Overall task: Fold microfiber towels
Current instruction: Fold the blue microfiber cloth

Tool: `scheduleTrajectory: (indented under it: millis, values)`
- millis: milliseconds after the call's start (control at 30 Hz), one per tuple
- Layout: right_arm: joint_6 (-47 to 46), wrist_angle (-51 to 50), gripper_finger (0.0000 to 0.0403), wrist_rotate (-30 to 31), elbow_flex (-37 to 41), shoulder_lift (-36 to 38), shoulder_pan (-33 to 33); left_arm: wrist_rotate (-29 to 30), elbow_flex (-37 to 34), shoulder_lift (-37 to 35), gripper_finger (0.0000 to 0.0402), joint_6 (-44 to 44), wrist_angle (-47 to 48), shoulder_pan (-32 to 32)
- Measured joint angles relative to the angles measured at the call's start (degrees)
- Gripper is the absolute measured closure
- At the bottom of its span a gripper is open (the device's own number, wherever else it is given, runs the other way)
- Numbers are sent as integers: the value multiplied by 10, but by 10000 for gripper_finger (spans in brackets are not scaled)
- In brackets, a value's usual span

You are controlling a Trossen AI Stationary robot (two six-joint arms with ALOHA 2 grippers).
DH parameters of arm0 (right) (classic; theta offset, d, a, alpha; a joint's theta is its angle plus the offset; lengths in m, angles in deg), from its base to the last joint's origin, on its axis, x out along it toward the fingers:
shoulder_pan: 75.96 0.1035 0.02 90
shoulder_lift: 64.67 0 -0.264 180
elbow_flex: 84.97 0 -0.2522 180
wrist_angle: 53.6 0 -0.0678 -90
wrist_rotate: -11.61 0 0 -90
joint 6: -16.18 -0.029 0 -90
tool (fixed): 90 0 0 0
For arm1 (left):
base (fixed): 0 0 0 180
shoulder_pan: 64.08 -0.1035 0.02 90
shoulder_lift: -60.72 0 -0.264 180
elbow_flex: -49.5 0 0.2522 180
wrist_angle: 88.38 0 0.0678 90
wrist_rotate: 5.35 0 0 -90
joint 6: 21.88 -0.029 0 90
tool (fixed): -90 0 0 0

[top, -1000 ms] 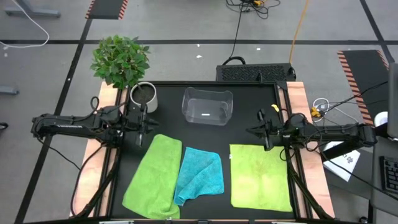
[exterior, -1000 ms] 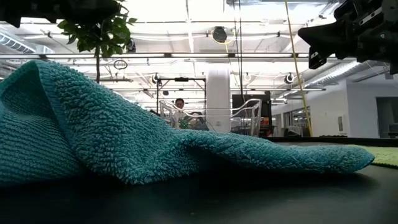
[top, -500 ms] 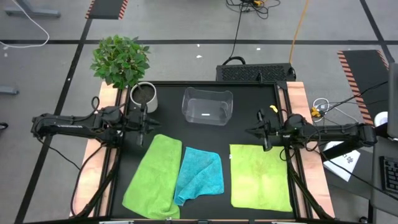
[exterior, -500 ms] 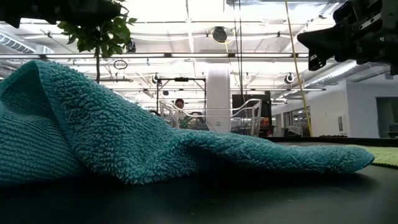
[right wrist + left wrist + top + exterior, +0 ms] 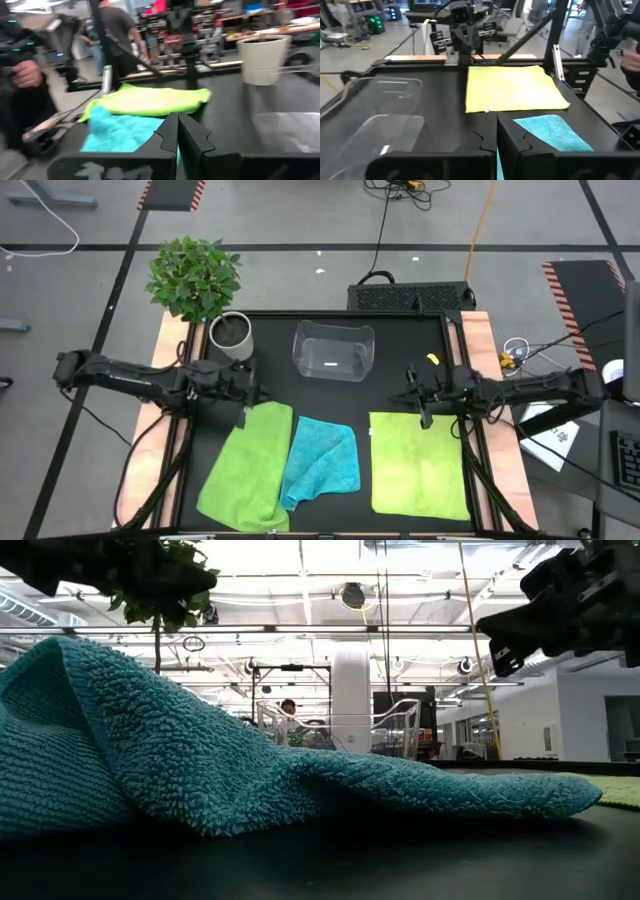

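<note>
Three microfiber towels are laid out along the near half of the black surface (image 5: 400,385): a lime-green towel (image 5: 245,465) is spread at an angle toward the near left corner, a turquoise towel (image 5: 322,462) is bunched up in the middle with one edge overlapping it, and a second lime-green towel (image 5: 418,464) is lying flat and squared up by the right edge. A clear plastic bin (image 5: 333,350) is parked near the far edge, about centre, and a white pot (image 5: 231,336) with a leafy plant (image 5: 194,277) is set in the far left corner. The left end effector (image 5: 246,404) is hung just over the far corner of the left green towel, fingers pressed fully together with nothing caught between them. The right end effector (image 5: 424,405) is held over the far edge of the right green towel, also clamped shut and empty. From surface height, the turquoise towel is seen as a big fuzzy hump filling the foreground. A person's hand (image 5: 27,73) can be spotted beyond the surface in the right wrist view, blurred.
</note>
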Motion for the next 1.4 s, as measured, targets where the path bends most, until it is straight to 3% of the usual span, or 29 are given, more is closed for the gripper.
scheduleTrajectory:
  millis: [200, 367, 633, 800, 1100, 1400]
  values:
    - [0, 89, 403, 46, -1, -79, 74, 24, 0, 44, 400, 11, -45, 30]
    - [3, 83, 403, 80, -30, -158, 122, 63, 0, 49, 400, 15, -50, 54]
    - [30, 83, 403, 136, -128, -327, 201, 102, 0, 66, 401, 32, -54, 112]
    - [37, 86, 403, 135, -181, -405, 221, 109, 0, 111, 401, 68, -55, 154]
    - [31, 104, 403, 140, -196, -449, 218, 120, 0, 215, 393, 175, -59, 217]
    - [31, 113, 403, 140, -196, -452, 218, 118, 0, 297, 318, 240, -142, 279]
